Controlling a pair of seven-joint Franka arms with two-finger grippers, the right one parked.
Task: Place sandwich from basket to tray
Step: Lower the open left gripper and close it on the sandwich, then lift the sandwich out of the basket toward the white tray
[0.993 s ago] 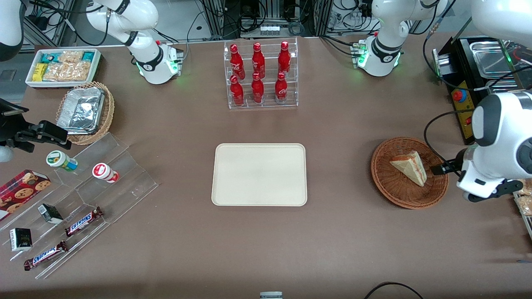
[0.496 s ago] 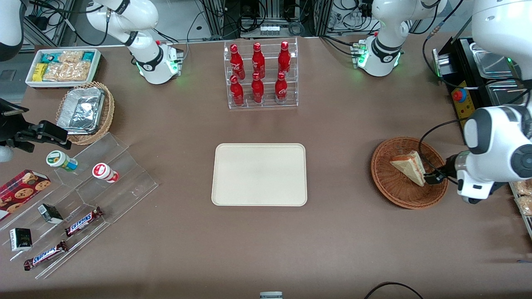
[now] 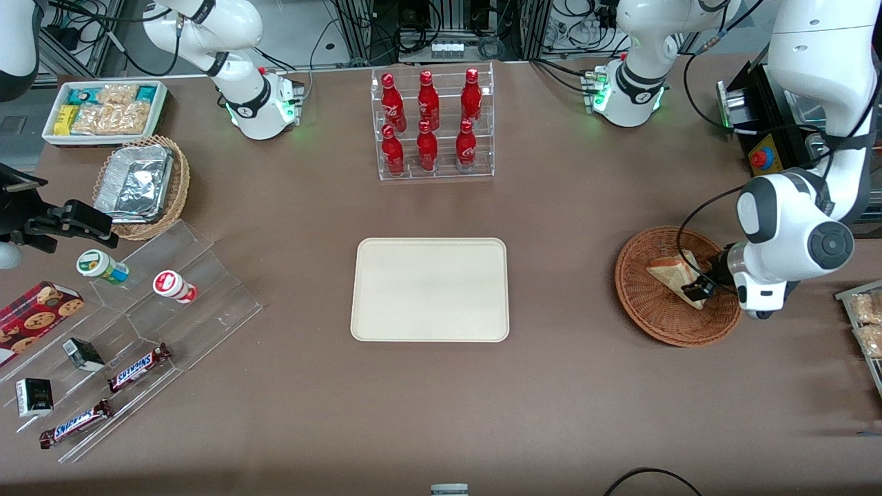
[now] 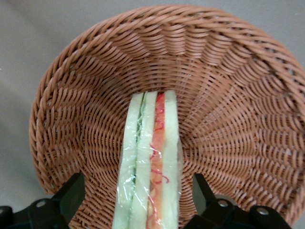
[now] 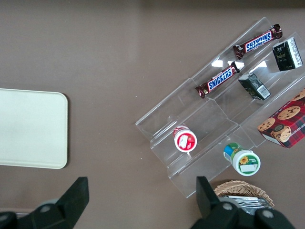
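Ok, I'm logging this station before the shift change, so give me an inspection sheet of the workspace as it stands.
Surface: brown table, no spills seen.
Job's things: sandwich lies wrapped in the basket; tray holds nothing.
Clutter: cola bottle rack, foil trays in a tan basket, snack bin, and a clear stepped stand with cups, boxes and Snickers bars.
Grippers: left gripper is coming down above the basket, open, one of its fingers on either side of the sandwich, not touching it.
Cables: black cable loops over the basket rim.
Surroundings: control box with red button.
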